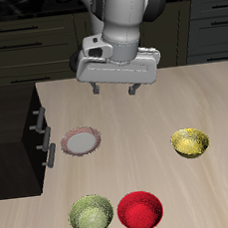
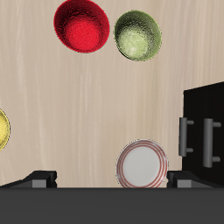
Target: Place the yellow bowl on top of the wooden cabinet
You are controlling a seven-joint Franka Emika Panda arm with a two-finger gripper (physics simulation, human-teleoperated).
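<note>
Arm descends from back of table, grey-white wrist housing above tool (image 1: 121,87). Tool points straight down, hovering above table, touching nothing. Two short dark fingers (image 1: 96,88) set wide apart, jaws spread, nothing between them. Wrist view shows same: dark fingertips (image 2: 42,177) at either side of frame, well apart, gap between them unoccupied. Tool body wide, flat, level.

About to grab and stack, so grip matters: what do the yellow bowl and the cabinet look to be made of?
The yellow bowl looks like glazed ceramic: glossy golden rim with highlights, mottled inside. The wooden cabinet renders as dark, near-black matte panels with silver bar handles that look metallic; faint wood grain shows on top, so wood is a fair guess.
</note>
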